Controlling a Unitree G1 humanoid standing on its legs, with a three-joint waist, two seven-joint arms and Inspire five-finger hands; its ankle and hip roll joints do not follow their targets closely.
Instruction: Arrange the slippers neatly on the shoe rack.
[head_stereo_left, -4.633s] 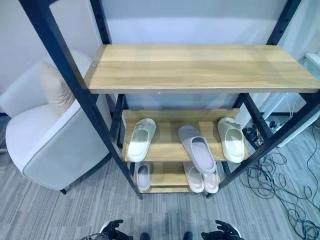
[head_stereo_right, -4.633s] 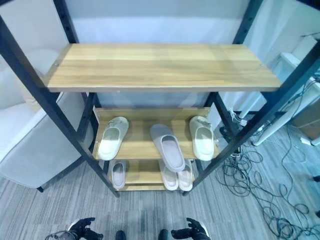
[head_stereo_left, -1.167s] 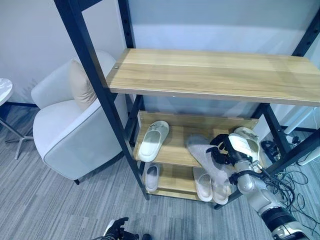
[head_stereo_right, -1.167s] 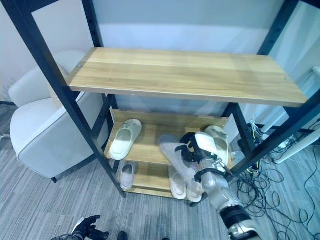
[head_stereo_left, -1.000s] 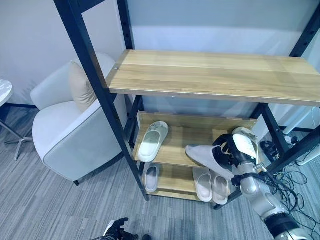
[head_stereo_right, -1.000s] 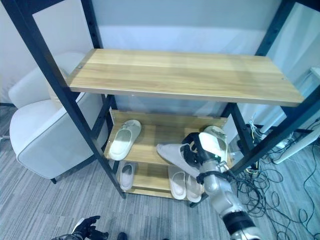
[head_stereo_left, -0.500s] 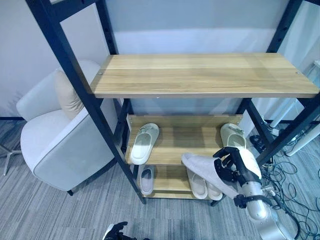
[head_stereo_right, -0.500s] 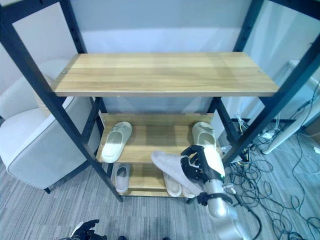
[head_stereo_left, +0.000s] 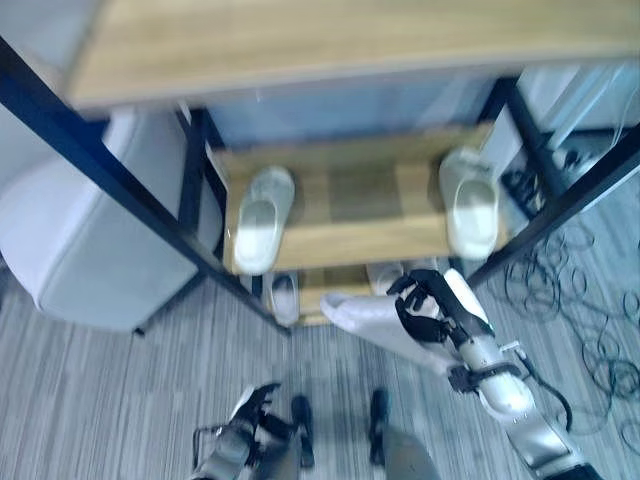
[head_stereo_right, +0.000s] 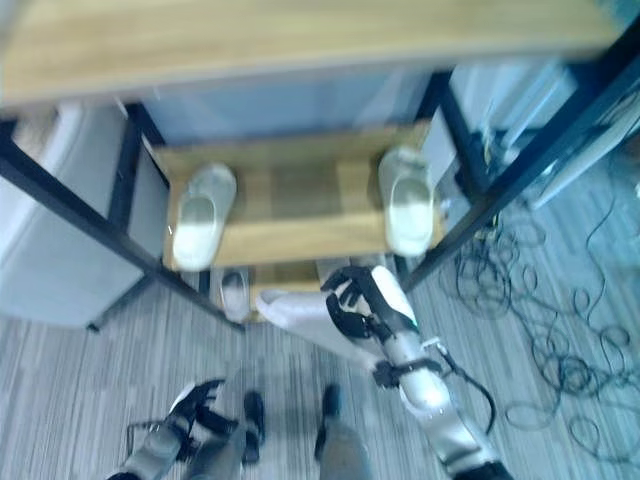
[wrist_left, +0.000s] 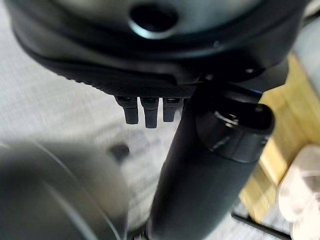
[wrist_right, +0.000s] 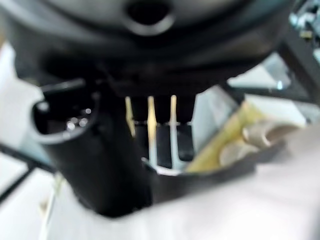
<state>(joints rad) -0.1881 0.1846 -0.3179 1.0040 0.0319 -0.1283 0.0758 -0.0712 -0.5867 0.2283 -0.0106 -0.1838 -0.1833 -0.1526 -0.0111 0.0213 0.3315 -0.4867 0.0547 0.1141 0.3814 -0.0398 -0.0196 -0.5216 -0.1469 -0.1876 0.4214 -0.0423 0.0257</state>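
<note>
My right hand (head_stereo_left: 432, 308) is shut on a pale grey slipper (head_stereo_left: 372, 321), held in the air in front of the rack, below the front edge of the middle shelf (head_stereo_left: 350, 245). In the right wrist view the fingers (wrist_right: 160, 135) curl round the grey slipper (wrist_right: 235, 205). Two cream slippers lie on the middle shelf, one at its left end (head_stereo_left: 262, 218) and one at its right end (head_stereo_left: 470, 206). A small pale slipper (head_stereo_left: 284, 296) sits on the bottom shelf. My left hand (head_stereo_left: 250, 420) hangs low near the floor, fingers relaxed and holding nothing.
A wide wooden top shelf (head_stereo_left: 330, 45) overhangs the rack between black uprights (head_stereo_left: 110, 180). A pale armchair (head_stereo_left: 80, 255) stands left of the rack. Loose cables (head_stereo_left: 590, 330) lie on the grey floor to the right.
My right hand has drawn the grey slipper down and forward, away from the middle shelf. The camera has tilted down, so the rack sits higher in view.
</note>
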